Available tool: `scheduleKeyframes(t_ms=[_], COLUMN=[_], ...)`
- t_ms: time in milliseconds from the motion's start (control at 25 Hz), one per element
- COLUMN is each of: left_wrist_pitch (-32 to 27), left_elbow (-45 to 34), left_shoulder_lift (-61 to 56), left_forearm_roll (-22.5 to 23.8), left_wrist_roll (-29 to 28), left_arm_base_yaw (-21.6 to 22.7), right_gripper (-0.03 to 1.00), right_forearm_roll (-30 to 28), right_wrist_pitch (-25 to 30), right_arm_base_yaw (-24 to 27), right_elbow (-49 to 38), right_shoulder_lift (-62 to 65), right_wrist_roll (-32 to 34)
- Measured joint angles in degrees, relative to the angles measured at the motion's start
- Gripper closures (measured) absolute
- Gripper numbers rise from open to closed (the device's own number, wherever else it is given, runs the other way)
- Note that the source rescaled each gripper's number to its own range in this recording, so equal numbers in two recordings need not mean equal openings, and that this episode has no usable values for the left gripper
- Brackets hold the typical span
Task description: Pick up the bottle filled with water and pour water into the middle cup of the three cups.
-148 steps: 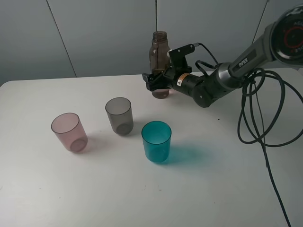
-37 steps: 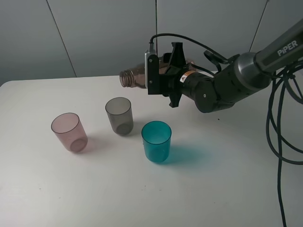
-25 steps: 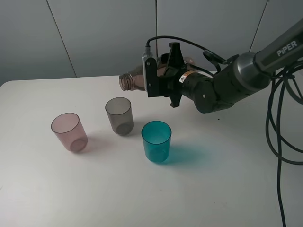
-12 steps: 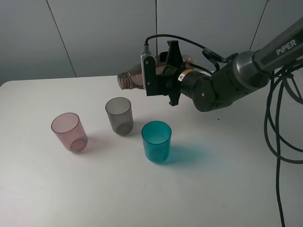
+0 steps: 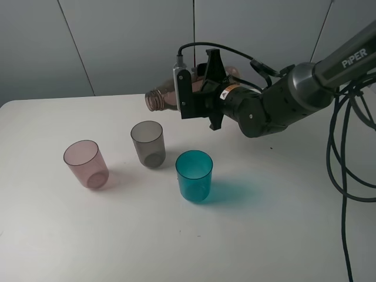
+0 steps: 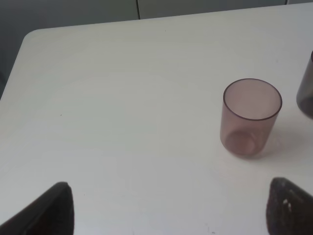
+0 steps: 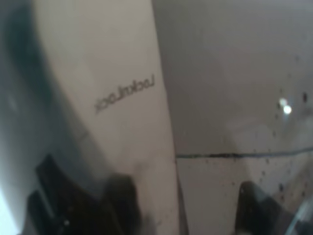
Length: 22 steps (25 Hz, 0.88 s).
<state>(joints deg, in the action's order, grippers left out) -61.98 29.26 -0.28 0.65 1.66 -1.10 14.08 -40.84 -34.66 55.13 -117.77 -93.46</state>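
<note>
My right gripper (image 5: 198,96) is shut on the smoky brown-grey bottle (image 5: 164,97) and holds it on its side above the table, mouth pointing left. The mouth hangs above and just behind the smoky grey middle cup (image 5: 147,143). I see no water stream. The pink cup (image 5: 86,164) stands to its left and the teal cup (image 5: 194,175) to its front right. In the right wrist view the bottle (image 7: 122,93) fills the picture between dark fingers (image 7: 54,196). My left gripper (image 6: 171,215) is open and empty, with the pink cup (image 6: 252,117) ahead of it.
The white table (image 5: 252,235) carries only the three cups. Black cables (image 5: 338,147) hang at the right. A grey wall (image 5: 117,41) stands behind the table. The grey cup's edge (image 6: 307,93) shows at the side of the left wrist view.
The bottle stood upright on the table in the earliest frame; it is now lifted and tipped on its side. Over the last second it has barely moved. The cups have not moved.
</note>
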Motion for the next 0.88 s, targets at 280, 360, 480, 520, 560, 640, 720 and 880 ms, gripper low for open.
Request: scheduleKeyframes(t_ms=[280, 360, 480, 520, 560, 640, 720, 880], left_wrist_pitch=[0.00, 0.00, 0.00, 0.00, 0.00, 0.00, 0.00, 0.00], left_elbow=[0.00, 0.00, 0.00, 0.00, 0.00, 0.00, 0.00, 0.00], left_shoulder_lift=[0.00, 0.00, 0.00, 0.00, 0.00, 0.00, 0.00, 0.00], left_forearm_roll=[0.00, 0.00, 0.00, 0.00, 0.00, 0.00, 0.00, 0.00], left_wrist_roll=[0.00, 0.00, 0.00, 0.00, 0.00, 0.00, 0.00, 0.00], left_arm_base_yaw=[0.00, 0.00, 0.00, 0.00, 0.00, 0.00, 0.00, 0.00], right_gripper=[0.97, 0.97, 0.97, 0.97, 0.97, 0.97, 0.97, 0.97], right_forearm_roll=[0.00, -0.25, -0.81, -1.06, -1.01, -1.01, -1.01, -1.48], right_wrist_pitch=[0.00, 0.00, 0.00, 0.00, 0.12, 0.12, 0.12, 0.12], right_arm_base_yaw=[0.00, 0.00, -0.09, -0.09, -0.09, -0.09, -0.09, -0.09], right_elbow=[0.00, 0.00, 0.00, 0.25, 0.47, 1.00, 1.26, 1.26], right_shoulder_lift=[0.00, 0.00, 0.00, 0.00, 0.00, 0.00, 0.00, 0.00], right_wrist_roll=[-3.19, -3.75, -4.76, -4.90, -5.03, -5.13, -5.13, -5.27])
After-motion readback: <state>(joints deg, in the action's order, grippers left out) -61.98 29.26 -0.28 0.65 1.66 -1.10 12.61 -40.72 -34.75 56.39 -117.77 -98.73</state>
